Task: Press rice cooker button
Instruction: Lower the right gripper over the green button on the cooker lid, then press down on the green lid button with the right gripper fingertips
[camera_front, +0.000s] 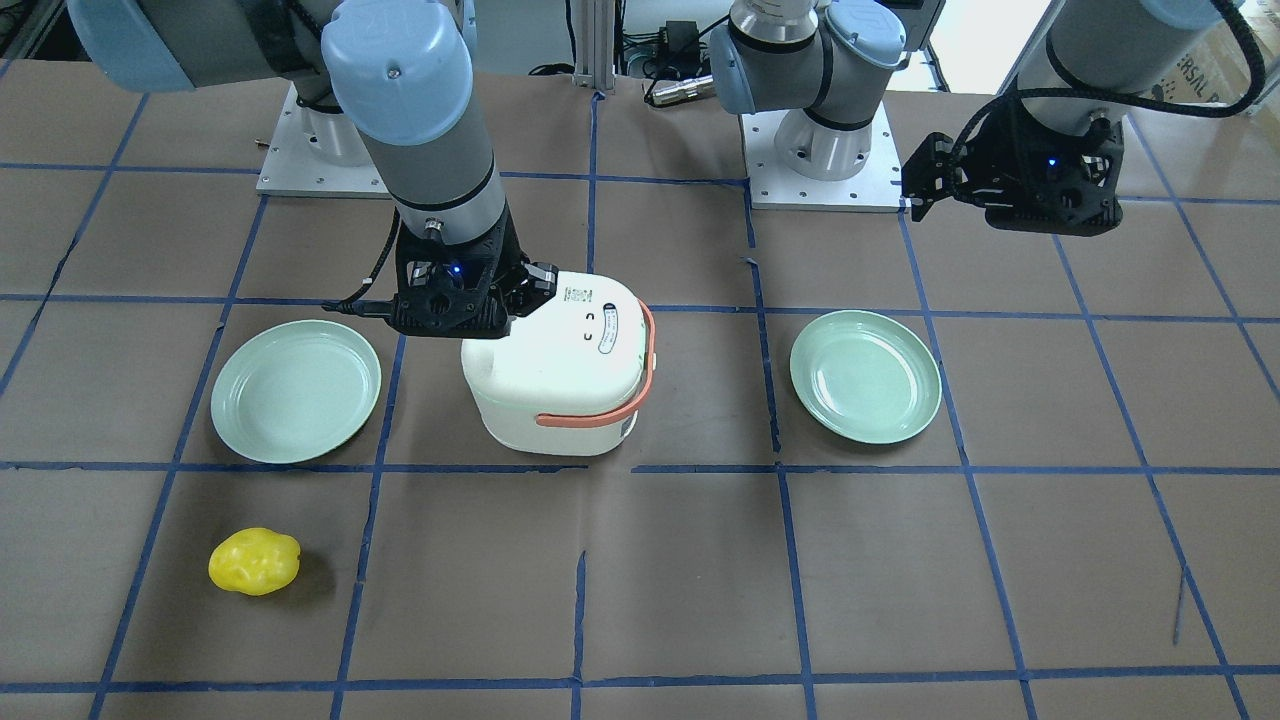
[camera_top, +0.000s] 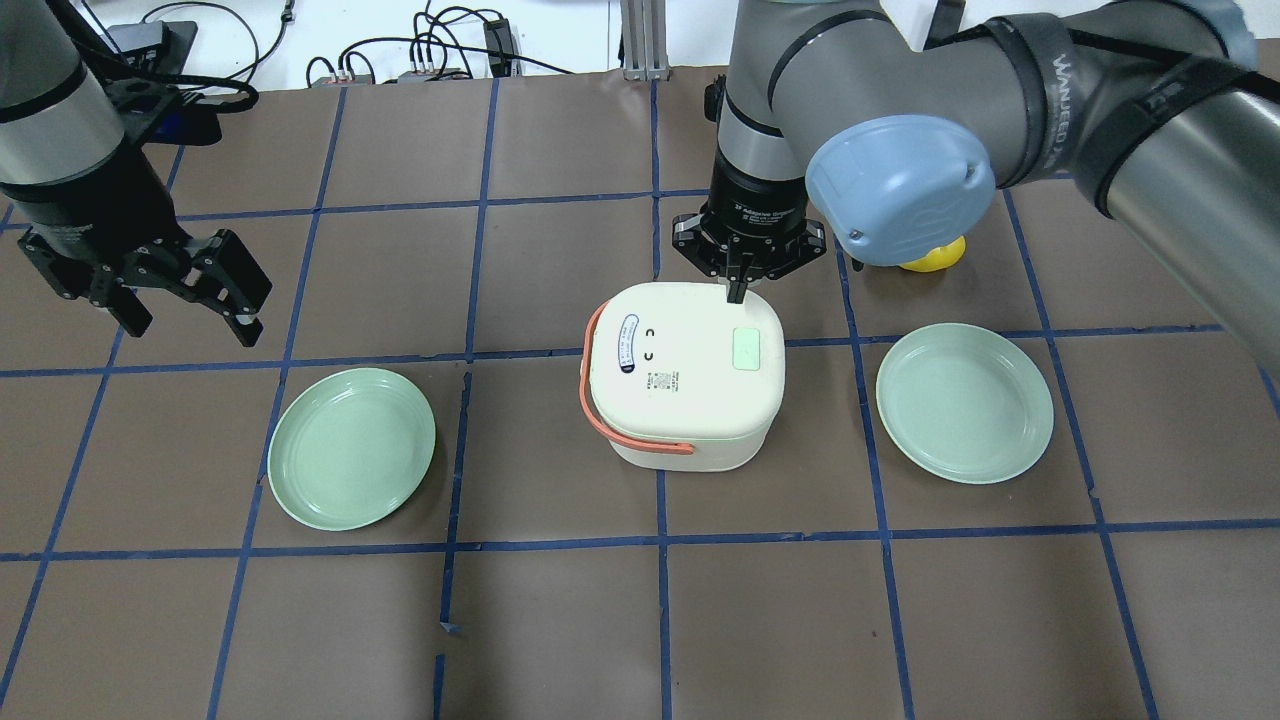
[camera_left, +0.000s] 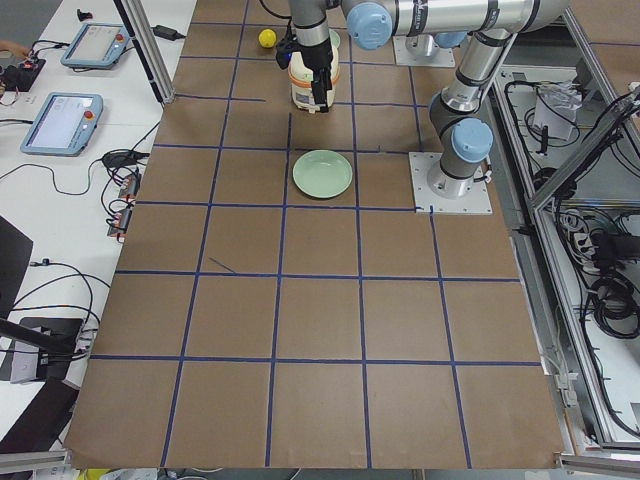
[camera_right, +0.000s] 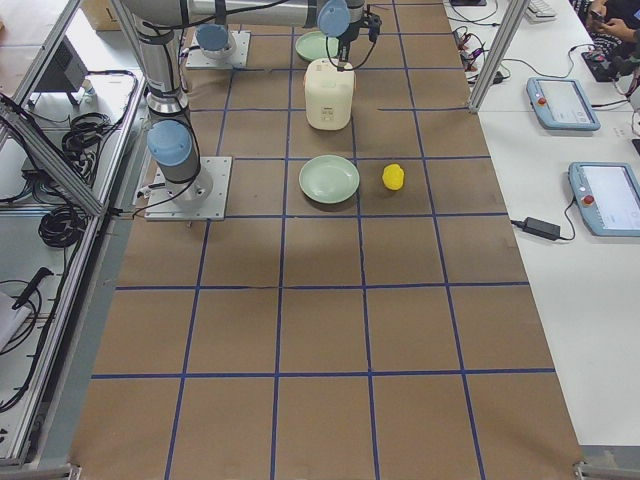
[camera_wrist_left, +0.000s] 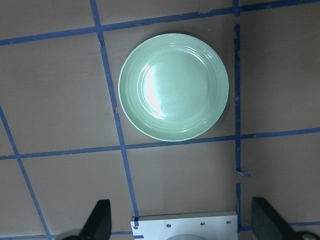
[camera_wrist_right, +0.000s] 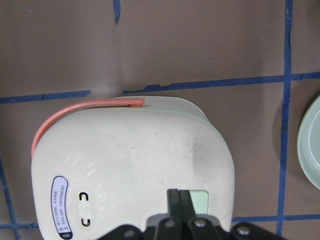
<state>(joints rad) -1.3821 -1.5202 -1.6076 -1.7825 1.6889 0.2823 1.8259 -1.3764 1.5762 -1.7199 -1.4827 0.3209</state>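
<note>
White rice cooker, oval label illegible, beneath clenched right hand; left hand released.

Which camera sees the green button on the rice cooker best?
The overhead view: the button shows whole on the cooker. In the right wrist view the right gripper covers part of it. The front view hides it behind that gripper; side views are too small.

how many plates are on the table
2. The left plate lies to the robot's left of the cooker; the right plate lies on its other side. None looks hidden.
</note>
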